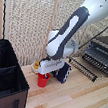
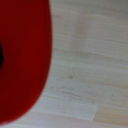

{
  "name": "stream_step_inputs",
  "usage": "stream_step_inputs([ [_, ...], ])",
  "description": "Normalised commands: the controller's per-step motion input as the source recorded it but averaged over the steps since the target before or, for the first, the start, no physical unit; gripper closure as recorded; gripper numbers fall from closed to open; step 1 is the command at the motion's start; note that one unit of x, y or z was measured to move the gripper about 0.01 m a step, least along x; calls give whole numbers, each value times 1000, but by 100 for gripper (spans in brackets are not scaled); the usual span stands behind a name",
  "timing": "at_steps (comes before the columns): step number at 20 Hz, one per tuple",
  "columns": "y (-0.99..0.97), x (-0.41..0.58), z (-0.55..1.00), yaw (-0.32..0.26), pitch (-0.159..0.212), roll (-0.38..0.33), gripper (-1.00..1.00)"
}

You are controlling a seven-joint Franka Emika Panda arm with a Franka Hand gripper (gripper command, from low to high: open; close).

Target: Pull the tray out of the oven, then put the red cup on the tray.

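Note:
The red cup [image 1: 43, 80] stands on the wooden table, left of centre in the exterior view, with my gripper [image 1: 46, 75] reaching down from above and open. In the wrist view the red cup [image 2: 22, 60] is a large blurred red shape right against the camera. My fingertips show in the exterior view. The oven [image 1: 107, 49] sits at the exterior view's right. The tray [image 1: 95, 59], a dark wire grid, sticks out of its front towards the table's middle.
A large black fabric case [image 1: 3, 76] fills the exterior view's left. A small white bowl with yellow contents [image 1: 36, 64] sits behind the cup. A woven screen closes off the back.

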Motion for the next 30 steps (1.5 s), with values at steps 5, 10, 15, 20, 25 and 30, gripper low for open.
stream_step_inputs([
  [5, 39, 0, 0, 17, 0, -6, 100],
  [10, 57, 21, 0, -4, -30, -2, 100],
  [15, 75, 3, 0, -37, -65, 0, 100],
  [20, 146, 123, 46, -117, -32, 0, 100],
  [25, 189, 198, 290, -272, -2, 0, 100],
  [30, 225, 131, 407, -278, 0, 0, 100],
])
